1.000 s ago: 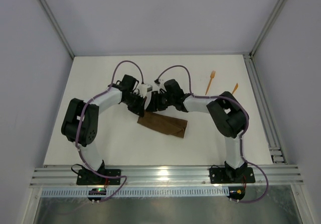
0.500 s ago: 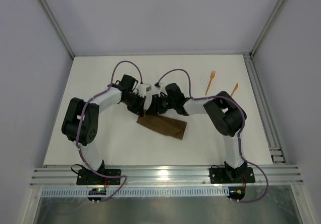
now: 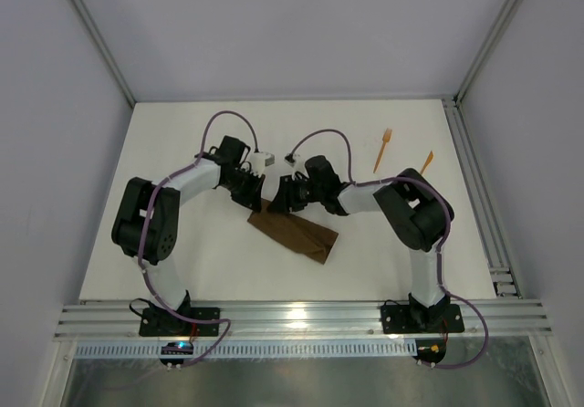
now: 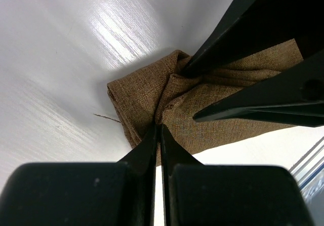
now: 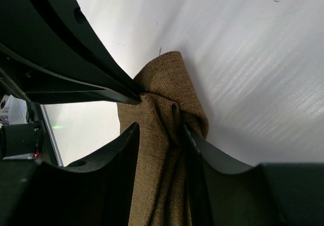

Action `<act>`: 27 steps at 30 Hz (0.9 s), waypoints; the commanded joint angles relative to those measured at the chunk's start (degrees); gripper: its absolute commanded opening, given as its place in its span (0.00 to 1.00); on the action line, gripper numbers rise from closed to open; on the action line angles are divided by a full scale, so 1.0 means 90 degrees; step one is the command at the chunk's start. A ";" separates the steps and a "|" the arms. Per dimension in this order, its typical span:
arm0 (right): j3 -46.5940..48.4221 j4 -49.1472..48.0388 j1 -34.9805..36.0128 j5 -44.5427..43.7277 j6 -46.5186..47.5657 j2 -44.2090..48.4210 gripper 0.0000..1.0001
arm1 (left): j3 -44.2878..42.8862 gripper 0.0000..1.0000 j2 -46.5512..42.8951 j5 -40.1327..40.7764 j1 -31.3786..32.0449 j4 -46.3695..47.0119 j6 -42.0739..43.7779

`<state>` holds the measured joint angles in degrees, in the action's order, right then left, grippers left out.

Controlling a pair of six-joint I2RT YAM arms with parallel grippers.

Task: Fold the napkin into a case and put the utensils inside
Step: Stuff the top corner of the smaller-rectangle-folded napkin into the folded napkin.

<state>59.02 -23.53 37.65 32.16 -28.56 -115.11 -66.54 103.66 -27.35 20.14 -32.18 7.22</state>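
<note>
Napkin more slanted than before

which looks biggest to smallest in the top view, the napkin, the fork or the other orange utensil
1. brown napkin, clearly largest
2. orange fork
3. pointed orange utensil: looks shorter, though the right arm may hide its end

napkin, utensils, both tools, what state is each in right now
napkin: folded into a strip, bunched at one end
left tool: shut on the napkin's bunched end
right tool: part open around the same bunch
fork: lying loose, outside the napkin
pointed utensil: lying loose near the fork, outside the napkin
</note>
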 commanded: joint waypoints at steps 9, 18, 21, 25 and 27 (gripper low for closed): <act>0.0063 0.0290 0.0094 -0.0302 0.0224 0.0378 0.39 | 0.0030 0.00 -0.0092 -0.0164 -0.0060 0.0168 -0.0080; 0.0287 0.0865 0.0104 -0.0937 0.0506 0.0934 0.48 | 0.0060 0.00 -0.0170 -0.0242 -0.0050 0.0119 -0.0051; 0.0249 0.1022 0.0104 -0.0956 0.0517 0.1002 0.50 | 0.0069 0.00 -0.0189 -0.0261 -0.0050 0.0119 -0.0061; 0.0151 0.0964 0.0153 -0.0966 0.0409 0.0974 0.50 | 0.0099 0.00 -0.0218 -0.0300 -0.0050 0.0129 -0.0070; 0.0209 0.0974 0.0259 -0.0966 0.0409 0.0876 0.50 | 0.0108 0.00 -0.0228 -0.0310 -0.0060 0.0139 -0.0090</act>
<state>59.79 -14.70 38.57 24.49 -25.54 -108.36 -66.08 103.66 -28.58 20.05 -31.94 6.46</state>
